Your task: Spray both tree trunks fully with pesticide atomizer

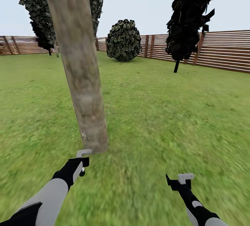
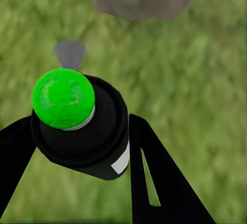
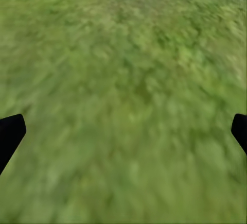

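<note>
I'm gripping the pesticide atomizer (image 2: 82,128) in my left gripper (image 1: 82,165) at lower left, right gripper (image 3: 123,131) hanging open, parked at the tree trunk (image 1: 78,63), probably needing to tilt the nozzle up before spraying.

We see green grass (image 1: 166,115), blurred to streaks of lighter and darker green near us. The trunk (image 1: 81,80) is mottled grey, tan and brown. The fence (image 1: 222,51) is brown in horizontal slats. The bush (image 1: 123,40) is dark with pale flecks, and the tree crowns (image 1: 191,14) are near black. The atomizer (image 2: 85,126) is black with a bright green cap and a white label. Both grippers, left (image 1: 81,165) and right (image 1: 178,182), are black with white brackets; the arms are grey-white and black. The sky is pale grey-blue.
</note>
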